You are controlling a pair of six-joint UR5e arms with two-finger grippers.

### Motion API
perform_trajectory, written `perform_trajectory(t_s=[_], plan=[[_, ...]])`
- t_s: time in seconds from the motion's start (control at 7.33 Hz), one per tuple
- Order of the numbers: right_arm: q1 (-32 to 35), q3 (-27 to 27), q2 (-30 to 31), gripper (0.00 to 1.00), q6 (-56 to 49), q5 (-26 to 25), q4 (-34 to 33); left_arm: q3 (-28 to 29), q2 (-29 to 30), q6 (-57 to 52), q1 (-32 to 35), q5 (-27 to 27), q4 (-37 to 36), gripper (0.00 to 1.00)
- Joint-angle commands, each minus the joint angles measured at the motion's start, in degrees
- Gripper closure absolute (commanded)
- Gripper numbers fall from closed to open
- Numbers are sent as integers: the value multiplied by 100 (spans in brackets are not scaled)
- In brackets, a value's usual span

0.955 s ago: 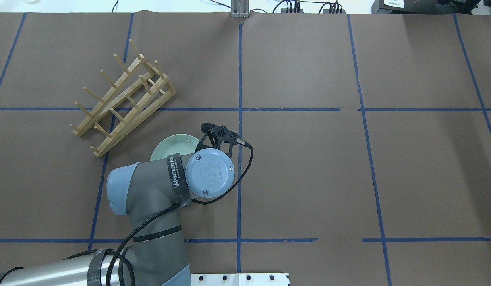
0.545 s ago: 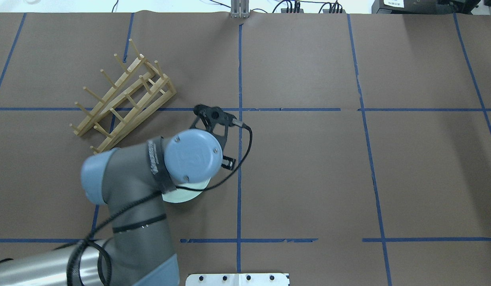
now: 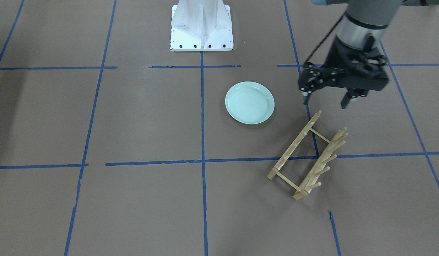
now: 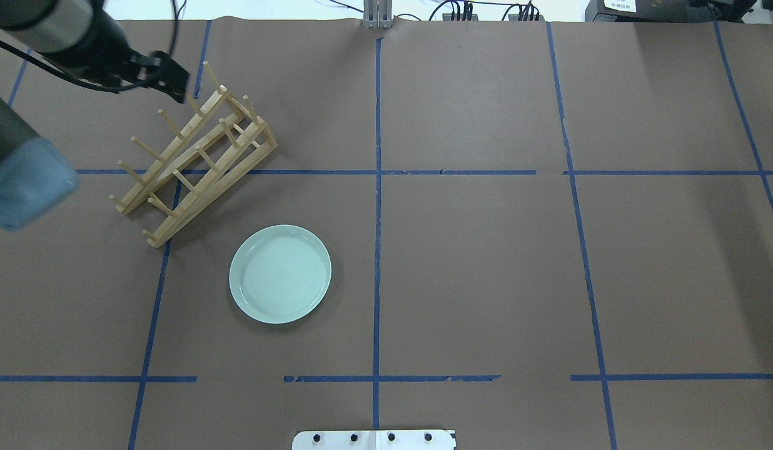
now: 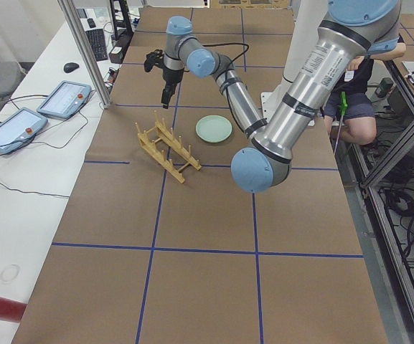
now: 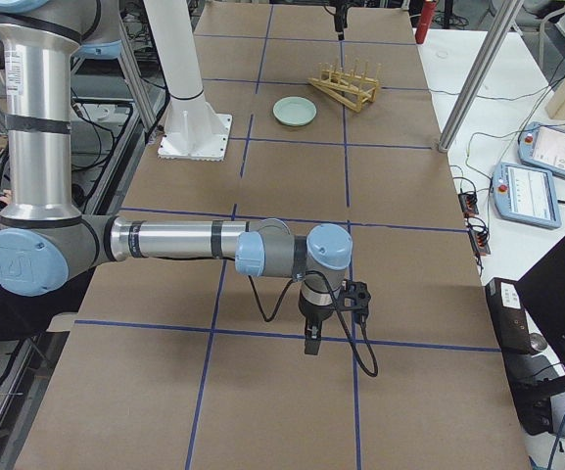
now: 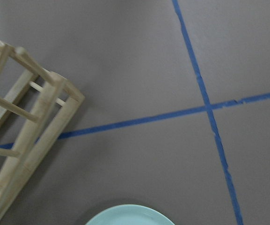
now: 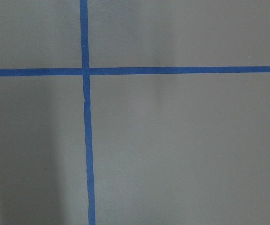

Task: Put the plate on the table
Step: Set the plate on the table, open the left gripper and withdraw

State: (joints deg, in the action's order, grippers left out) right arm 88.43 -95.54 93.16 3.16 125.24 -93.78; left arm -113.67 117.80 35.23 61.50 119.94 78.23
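Note:
The pale mint-green plate lies flat and upright on the brown table, left of the centre tape line. It also shows in the front view, both side views and, as a sliver, the left wrist view. My left gripper is open and empty. It hangs above the table beyond the rack's far end, well apart from the plate, and shows in the overhead view. My right gripper shows only in the right side view, open and empty.
A light wooden peg rack stands empty at the back left, between the plate and my left gripper. The white robot base is at the near edge. Tablets lie off the table's back edge.
My left arm has swung from over the plate to the far back left, beyond the rack. The plate, half hidden under the wrist before, now lies fully uncovered on the table.

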Motion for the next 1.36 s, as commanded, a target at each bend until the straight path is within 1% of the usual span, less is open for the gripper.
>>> perform_trajectory(t_s=[0.0, 0.14, 0.27, 0.41, 0.55, 0.68, 0.82, 0.95, 1.23], plan=[[7, 0, 0, 0, 0, 0, 0, 186, -1175, -2071, 1386, 599, 34, 0], [-1, 0, 0, 0, 0, 0, 0, 536, -1676, -3213, 1974, 897, 52, 0], [-1, 0, 0, 0, 0, 0, 0, 1140, -1899, -4251, 2633, 1196, 52, 0], [-1, 0, 0, 0, 0, 0, 0, 1528, -2223, -4801, 2909, 1216, 52, 0], [-1, 0, 0, 0, 0, 0, 0, 1654, -2618, -4858, 3043, 1216, 278, 0], [7, 0, 0, 0, 0, 0, 0, 1690, -3092, -4842, 3079, 1216, 820, 0], [-1, 0, 0, 0, 0, 0, 0, 1751, -3305, -4780, 3070, 1225, 1060, 0], [7, 0, 0, 0, 0, 0, 0, 1961, -3351, -4789, 3070, 1416, 1149, 0], [-1, 0, 0, 0, 0, 0, -9, 2173, -3299, -4527, 3062, 1454, 1483, 0]])
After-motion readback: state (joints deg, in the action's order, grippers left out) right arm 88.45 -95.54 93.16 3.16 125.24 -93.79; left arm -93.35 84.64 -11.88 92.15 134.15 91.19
